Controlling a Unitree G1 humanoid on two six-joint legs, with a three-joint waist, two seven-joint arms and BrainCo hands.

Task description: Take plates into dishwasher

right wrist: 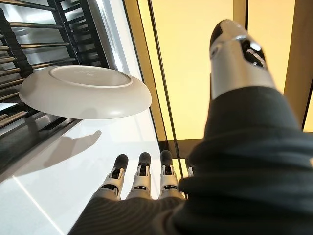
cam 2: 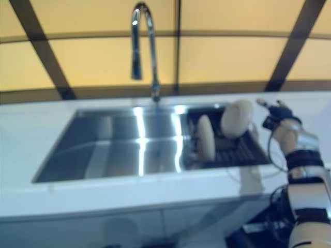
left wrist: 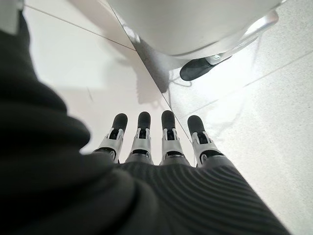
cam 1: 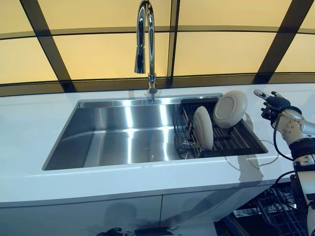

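1. Left eye view: A rectangular stainless-steel sink [cam 1: 123, 132] is set into a white countertop [cam 1: 29, 123], with a tall chrome faucet [cam 1: 144, 44] behind it. A black wire dish rack [cam 1: 241, 140] occupies the right end of the sink. Two round cream ceramic plates stand on edge in the rack: the front plate [cam 1: 203, 128] sits nearer the sink's middle, the rear plate [cam 1: 230, 108] leans at the rack's far right corner. The right hand [cam 1: 273, 104] hovers above the countertop, just right of the rear plate and apart from it, holding nothing.
2. Right eye view: Same layout. A dark wire basket [cam 2: 264, 227] shows below the counter edge, at lower right.
3. Left wrist view: The left hand [left wrist: 156, 147] hangs low over pale floor tiles [left wrist: 254, 112]; its fingers are straight and empty.
4. Right wrist view: The right hand's fingers [right wrist: 139, 178] extend straight and its thumb stands apart. The rear plate lies ahead of the fingertips, untouched.
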